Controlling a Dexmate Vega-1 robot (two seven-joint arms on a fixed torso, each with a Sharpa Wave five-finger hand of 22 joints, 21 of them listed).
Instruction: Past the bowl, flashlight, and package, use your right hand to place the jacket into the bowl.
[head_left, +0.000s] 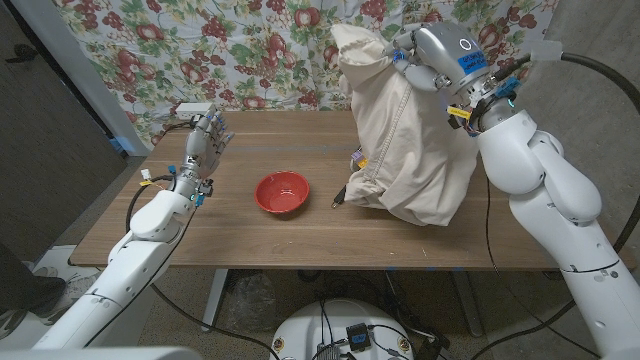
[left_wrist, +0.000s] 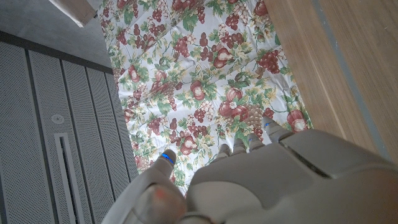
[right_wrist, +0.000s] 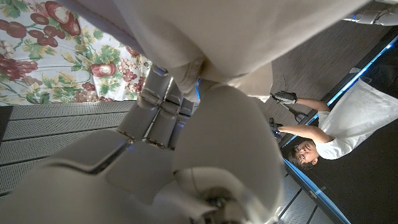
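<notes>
The right hand (head_left: 428, 52) gripped the top of the jacket (head_left: 408, 150), which hung bunched, its hem dragging on the table (head_left: 290, 235) right of the red bowl (head_left: 282, 192). The jacket looked far bulkier than the bowl; likely it would spill over or shove the bowl. The left hand (head_left: 207, 140) stood empty, fingers apart, far left.

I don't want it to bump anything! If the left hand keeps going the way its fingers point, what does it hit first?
Probably the flowered curtain behind the table. The left hand points past the far edge, with nothing seen between, though depth is hard to judge.
</notes>
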